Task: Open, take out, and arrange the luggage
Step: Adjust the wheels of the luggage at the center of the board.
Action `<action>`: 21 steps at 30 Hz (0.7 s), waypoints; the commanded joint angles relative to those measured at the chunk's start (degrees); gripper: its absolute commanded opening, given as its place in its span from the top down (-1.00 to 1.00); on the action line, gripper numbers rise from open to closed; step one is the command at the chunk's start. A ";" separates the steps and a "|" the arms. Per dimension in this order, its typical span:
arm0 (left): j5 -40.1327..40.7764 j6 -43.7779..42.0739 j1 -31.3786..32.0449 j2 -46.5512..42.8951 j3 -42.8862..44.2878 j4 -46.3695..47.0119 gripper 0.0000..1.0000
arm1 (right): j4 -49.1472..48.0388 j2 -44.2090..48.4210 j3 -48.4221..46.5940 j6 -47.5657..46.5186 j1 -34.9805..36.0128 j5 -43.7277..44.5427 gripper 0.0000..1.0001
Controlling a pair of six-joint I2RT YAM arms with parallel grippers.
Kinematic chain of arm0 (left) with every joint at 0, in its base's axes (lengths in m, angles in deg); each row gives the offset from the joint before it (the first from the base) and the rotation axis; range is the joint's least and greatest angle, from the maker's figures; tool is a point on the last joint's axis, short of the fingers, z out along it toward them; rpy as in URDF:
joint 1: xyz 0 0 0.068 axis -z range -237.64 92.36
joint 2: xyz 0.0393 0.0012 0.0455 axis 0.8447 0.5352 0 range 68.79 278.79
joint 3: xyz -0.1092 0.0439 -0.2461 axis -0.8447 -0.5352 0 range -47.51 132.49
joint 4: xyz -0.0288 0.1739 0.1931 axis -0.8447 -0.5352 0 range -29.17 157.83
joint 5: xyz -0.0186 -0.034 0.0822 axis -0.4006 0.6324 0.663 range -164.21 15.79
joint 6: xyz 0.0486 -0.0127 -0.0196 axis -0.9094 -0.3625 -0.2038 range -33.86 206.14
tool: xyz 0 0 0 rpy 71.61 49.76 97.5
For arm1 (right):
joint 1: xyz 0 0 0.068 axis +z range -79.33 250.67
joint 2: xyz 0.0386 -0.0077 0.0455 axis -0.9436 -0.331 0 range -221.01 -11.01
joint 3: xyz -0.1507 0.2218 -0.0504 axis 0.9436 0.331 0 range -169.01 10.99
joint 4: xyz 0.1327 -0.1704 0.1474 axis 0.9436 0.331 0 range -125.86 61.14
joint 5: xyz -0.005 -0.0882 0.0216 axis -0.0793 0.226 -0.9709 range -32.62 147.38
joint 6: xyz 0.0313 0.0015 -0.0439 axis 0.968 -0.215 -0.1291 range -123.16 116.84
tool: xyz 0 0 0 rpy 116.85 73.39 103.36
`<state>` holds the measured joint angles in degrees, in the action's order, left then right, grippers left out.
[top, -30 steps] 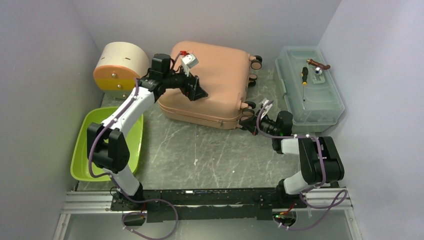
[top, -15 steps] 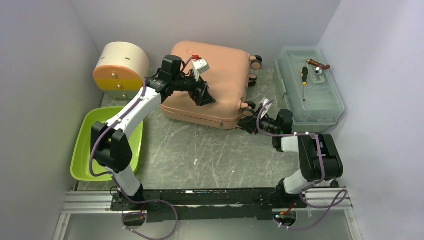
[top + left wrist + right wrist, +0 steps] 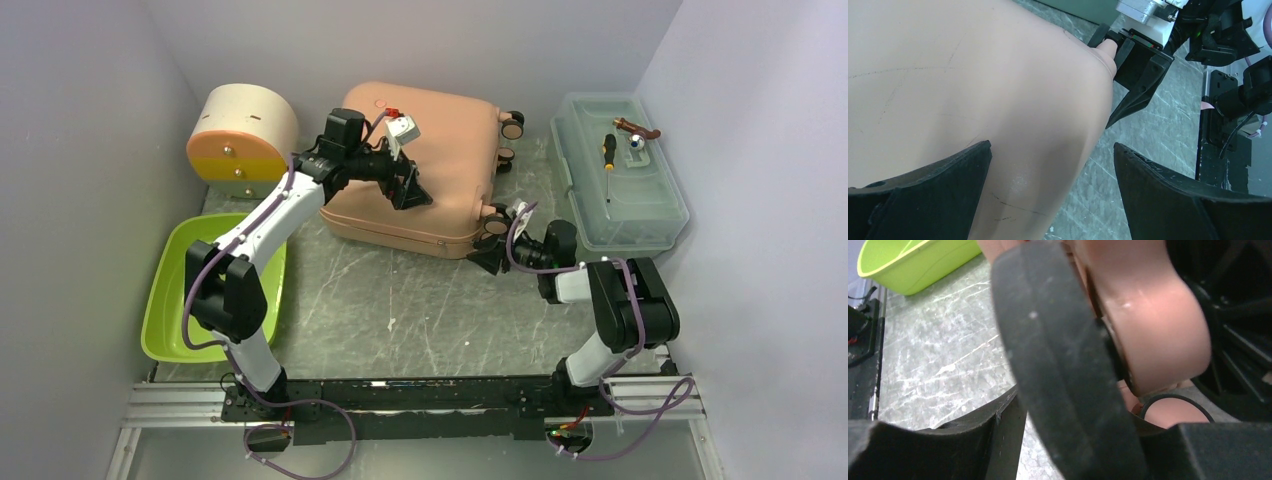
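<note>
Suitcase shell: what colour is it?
The suitcase is plain salmon pink, with no pattern; it shows best in the top external view.

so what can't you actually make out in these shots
Right wrist view: a wheel of the luggage fills the frame, blurred; whether the right tool grips it is unclear.
Top view: the luggage's inside is hidden by its closed shell; its zipper pull is too small.
Left wrist view: the left tool has its fingers cut off by the bottom edge.
Top view: the toolbox contents are veiled by its cloudy lid.
</note>
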<state>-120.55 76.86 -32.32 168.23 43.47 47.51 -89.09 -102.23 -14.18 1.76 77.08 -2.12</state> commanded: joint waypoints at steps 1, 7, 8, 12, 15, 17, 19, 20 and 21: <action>-0.15 1.02 -0.01 1.72 0.48 -2.50 -0.98 | -12.69 -1.42 -3.41 4.55 2.77 -1.70 0.08; -0.06 0.93 -0.05 1.53 -0.01 -2.30 -0.98 | -15.39 -2.00 -4.66 7.56 3.08 -1.81 0.29; -0.06 0.92 -0.01 1.61 0.03 -2.37 -0.98 | -15.92 -2.03 -4.71 8.16 3.08 -1.90 0.34; -0.07 0.93 -0.03 1.54 -0.01 -2.40 -0.98 | -17.70 -2.01 -5.12 11.48 3.08 -1.93 0.53; -0.01 0.77 -0.01 1.48 -0.22 -2.39 -0.98 | -18.91 -1.86 -5.33 13.78 3.07 -1.24 0.62; 0.02 0.75 -0.01 1.44 -0.28 -2.39 -0.98 | -19.89 -1.77 -5.53 15.57 3.06 -0.92 0.64; 0.03 0.75 -0.01 1.45 -0.36 -2.42 -0.98 | -20.96 -1.95 -5.75 17.91 3.07 -0.39 0.62; 0.03 0.75 -0.01 1.36 -0.36 -2.51 -0.98 | -21.48 -2.12 -5.95 19.17 3.08 -0.12 0.56; 0.03 0.68 -0.01 1.27 -0.36 -2.52 -0.98 | -22.21 -2.38 -6.07 20.27 3.08 0.02 0.47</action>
<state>-120.49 76.82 -32.34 168.30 43.47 48.19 -97.25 -105.40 -14.48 16.76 77.81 -0.85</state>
